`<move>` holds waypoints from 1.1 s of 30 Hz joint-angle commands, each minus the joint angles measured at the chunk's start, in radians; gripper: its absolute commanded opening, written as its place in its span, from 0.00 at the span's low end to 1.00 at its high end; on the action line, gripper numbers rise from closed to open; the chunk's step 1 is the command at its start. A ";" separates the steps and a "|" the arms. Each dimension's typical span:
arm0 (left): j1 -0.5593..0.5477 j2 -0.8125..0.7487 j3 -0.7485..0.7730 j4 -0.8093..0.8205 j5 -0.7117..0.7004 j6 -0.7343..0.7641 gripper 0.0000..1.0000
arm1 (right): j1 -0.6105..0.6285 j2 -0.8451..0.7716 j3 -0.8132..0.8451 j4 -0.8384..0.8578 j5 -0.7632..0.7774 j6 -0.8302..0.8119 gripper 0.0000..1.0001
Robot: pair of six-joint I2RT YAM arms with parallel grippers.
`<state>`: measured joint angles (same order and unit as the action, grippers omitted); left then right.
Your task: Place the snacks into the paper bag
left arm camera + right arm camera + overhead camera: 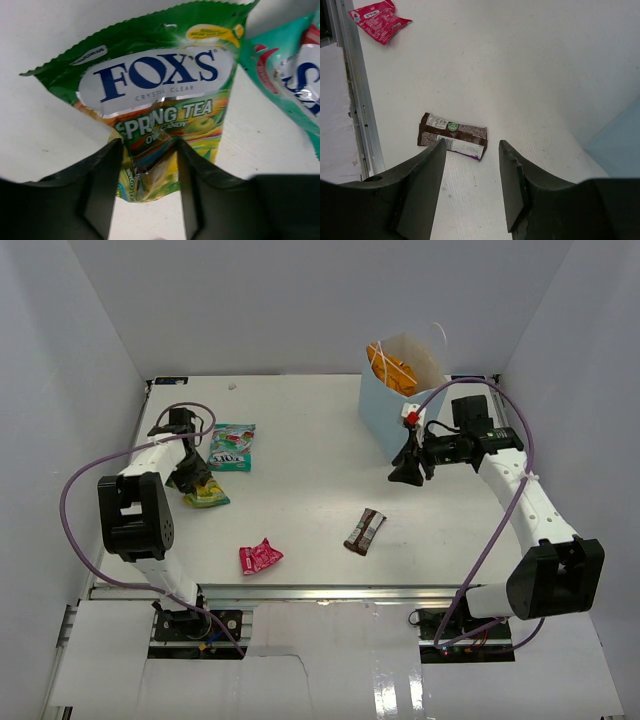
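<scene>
My left gripper (190, 478) (150, 170) is closing on the lower end of the yellow-green packet (207, 497) (160, 90), which lies crumpled between the fingers at the table's left side. The teal-green-red pouch (231, 448) (290, 75) lies right beside it. My right gripper (408, 472) (470, 170) hangs open and empty just in front of the light-blue paper bag (400, 415) (620, 140). An orange chip bag (392, 368) shows inside the paper bag. The dark brown bar (365, 530) (452, 135) and the small pink packet (259, 556) (377, 19) lie on the table.
White walls enclose the table on three sides. A metal rail (357, 100) runs along the near edge. Purple cables loop from both arms.
</scene>
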<state>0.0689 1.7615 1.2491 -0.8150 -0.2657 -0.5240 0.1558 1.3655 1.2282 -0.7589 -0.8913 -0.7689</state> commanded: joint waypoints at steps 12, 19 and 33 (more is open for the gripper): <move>0.000 -0.253 -0.198 0.191 0.258 0.123 0.00 | 0.137 -0.016 0.037 -0.054 -0.115 -0.188 0.52; -0.098 -0.532 -0.364 0.359 0.730 0.154 0.00 | 0.247 0.091 0.122 0.123 -0.144 -0.083 0.55; -0.351 -0.715 -0.467 0.602 0.919 -0.047 0.00 | 0.438 0.354 0.195 0.704 0.043 1.224 0.70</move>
<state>-0.2516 1.0752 0.7692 -0.3244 0.6033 -0.5182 0.5701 1.7390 1.4155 -0.2131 -0.8688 0.1802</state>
